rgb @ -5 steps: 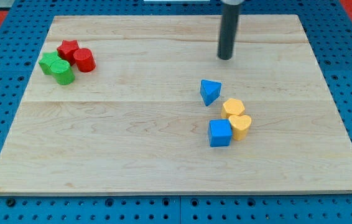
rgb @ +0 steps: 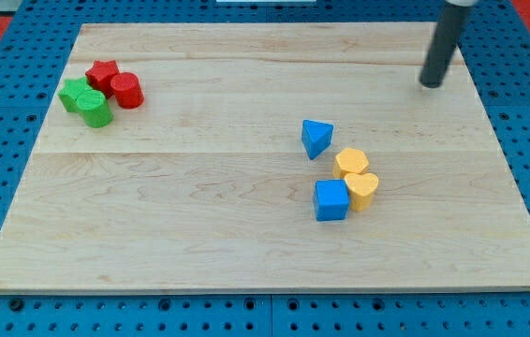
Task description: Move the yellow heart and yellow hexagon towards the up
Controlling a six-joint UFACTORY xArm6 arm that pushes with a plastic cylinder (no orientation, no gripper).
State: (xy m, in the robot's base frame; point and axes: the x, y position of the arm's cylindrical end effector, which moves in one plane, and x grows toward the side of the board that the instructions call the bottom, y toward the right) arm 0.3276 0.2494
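Observation:
The yellow hexagon [rgb: 350, 162] lies right of the board's middle. The yellow heart [rgb: 363, 189] sits just below it, touching it. A blue cube [rgb: 331, 199] touches the heart's left side. A blue triangle [rgb: 316, 138] lies up and left of the hexagon. My tip [rgb: 431, 85] is near the board's upper right, well above and to the right of the yellow blocks, touching no block.
At the upper left a cluster holds a red star [rgb: 103, 72], a red cylinder [rgb: 126, 90], a green star [rgb: 76, 94] and a green cylinder [rgb: 95, 109]. The wooden board [rgb: 199, 215] lies on a blue pegboard, its right edge close to my tip.
My tip has moved to the view's right, from above the blue triangle to near the board's right edge. No block has moved.

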